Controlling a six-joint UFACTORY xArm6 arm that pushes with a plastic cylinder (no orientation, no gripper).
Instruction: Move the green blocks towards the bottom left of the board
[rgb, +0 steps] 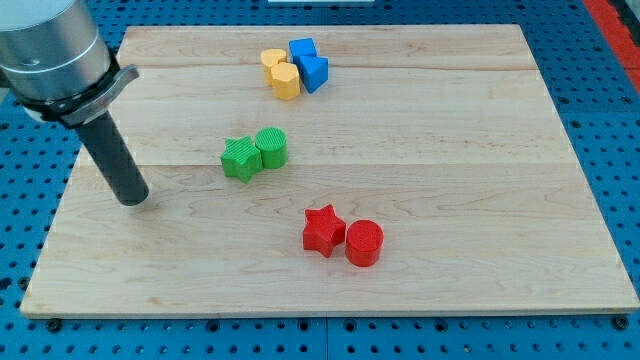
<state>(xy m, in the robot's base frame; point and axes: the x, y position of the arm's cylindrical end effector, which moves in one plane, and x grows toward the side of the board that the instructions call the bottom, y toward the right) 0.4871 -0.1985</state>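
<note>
Since your tip (133, 199) (no fingers fitted) stands left of the touching green star (239, 159) and green cylinder (272, 147), pushing rightward risks separating them.

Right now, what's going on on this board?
I am a single arm with a dark rod, set to push the green blocks toward the board's bottom left. My tip rests on the wooden board, at the view's left of the green star block and green cylinder block, and apart from them. The two greens touch each other near mid-board.
</note>
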